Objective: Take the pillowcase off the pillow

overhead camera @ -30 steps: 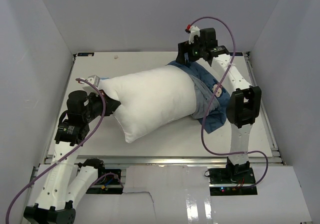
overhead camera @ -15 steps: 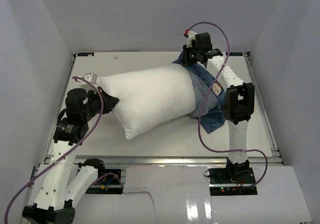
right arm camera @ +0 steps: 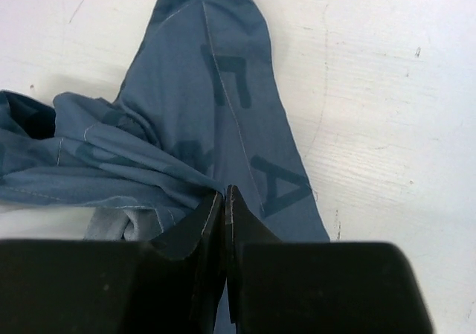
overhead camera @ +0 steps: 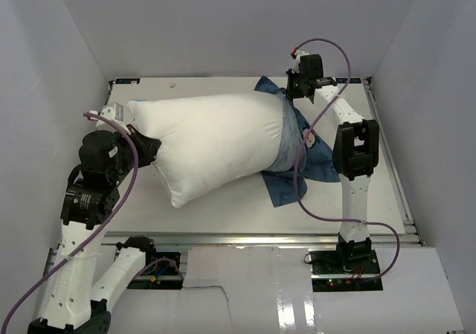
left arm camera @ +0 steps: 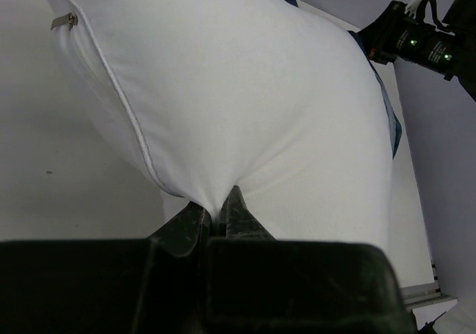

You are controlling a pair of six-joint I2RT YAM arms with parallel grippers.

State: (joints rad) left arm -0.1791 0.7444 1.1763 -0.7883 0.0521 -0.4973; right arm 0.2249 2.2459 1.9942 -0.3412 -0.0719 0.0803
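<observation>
You are working in a robotics lab cell, not a home. 2 white arms, the left arm (overhead camera: 89, 193) at 7 o'clock and the right arm (overhead camera: 351, 155) at 5 o'clock, stand bolted along a metal rail (overhead camera: 245, 238) at 6 o'clock. Purple cables (overhead camera: 299, 193) loop loose from their joints, and exposed wiring (overhead camera: 152, 267) sits by each base. Plain pale panels (overhead camera: 44, 81) box the table (overhead camera: 223, 211) in at 9, 12 and 3 o'clock, like a test booth. The table top is bare white board, scuffed and scratched in your right wrist view. The pillow (overhead camera: 216, 144) and pillowcase (overhead camera: 321, 159) are held over that board.
</observation>
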